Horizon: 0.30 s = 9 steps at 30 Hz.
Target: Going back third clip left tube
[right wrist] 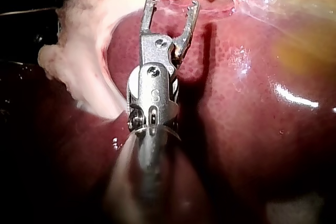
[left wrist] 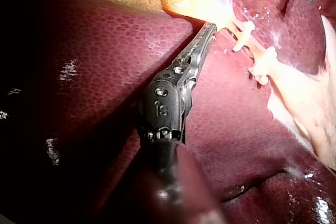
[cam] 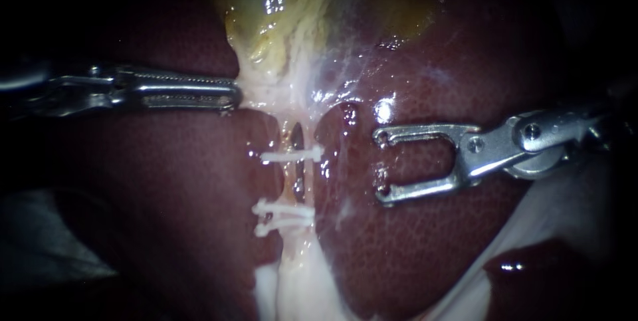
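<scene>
Right instrument (cam: 381, 165) jaws gape wide, holding nothing, over the liver (cam: 425, 248), right of the tube (cam: 287, 188). Left instrument (cam: 232, 95) jaws pinch pale tissue (cam: 266, 92) beneath the gallbladder (cam: 279, 22). Three white clips (cam: 292, 156) cross the tube: one farther, two nearer.

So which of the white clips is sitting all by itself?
The clip nearest the yellow gallbladder sits alone; the other two clips lie side by side, farther from the gallbladder.

The pale tube (cam: 288, 187) lies ahead of the right instrument's (cam: 381, 165) open jaws, apart from them. White clips cross it: a single clip (cam: 292, 156) and a close-set pair (cam: 282, 218).
</scene>
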Motion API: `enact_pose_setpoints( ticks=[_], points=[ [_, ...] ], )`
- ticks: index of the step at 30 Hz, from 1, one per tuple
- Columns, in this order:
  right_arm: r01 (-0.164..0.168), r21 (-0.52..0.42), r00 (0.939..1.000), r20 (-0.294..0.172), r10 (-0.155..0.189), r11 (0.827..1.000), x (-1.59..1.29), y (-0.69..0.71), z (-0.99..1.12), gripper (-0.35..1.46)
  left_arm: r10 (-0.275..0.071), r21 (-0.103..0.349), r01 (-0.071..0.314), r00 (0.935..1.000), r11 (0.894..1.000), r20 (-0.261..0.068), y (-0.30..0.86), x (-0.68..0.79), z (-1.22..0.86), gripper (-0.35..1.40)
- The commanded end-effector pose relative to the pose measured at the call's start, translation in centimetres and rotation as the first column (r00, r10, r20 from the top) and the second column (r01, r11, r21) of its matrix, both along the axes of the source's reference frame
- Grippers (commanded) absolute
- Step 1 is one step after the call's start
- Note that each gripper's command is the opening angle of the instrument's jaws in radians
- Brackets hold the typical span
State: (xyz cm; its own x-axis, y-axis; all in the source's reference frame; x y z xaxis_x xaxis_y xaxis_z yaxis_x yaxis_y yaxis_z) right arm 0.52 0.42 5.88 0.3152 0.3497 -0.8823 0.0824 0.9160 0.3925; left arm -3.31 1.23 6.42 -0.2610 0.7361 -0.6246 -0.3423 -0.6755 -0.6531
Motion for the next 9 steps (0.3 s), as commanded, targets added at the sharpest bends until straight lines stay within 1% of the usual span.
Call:
enact_pose_setpoints(
  ticks=[1,9],
  points=[
    [0.000,0.000,1.0000,0.000,0.000,1.000,0.00,0.00,0.00,0.50,-0.001,0.000,0.001,1.0000,1.000,-0.001,0.00,0.00,0.00,-0.35],
    [0.000,0.000,1.0000,0.000,0.000,1.000,0.00,0.00,0.00,0.50,0.000,0.000,0.000,1.0000,1.000,-0.001,-0.01,0.02,-0.01,-0.35]
  ],
)
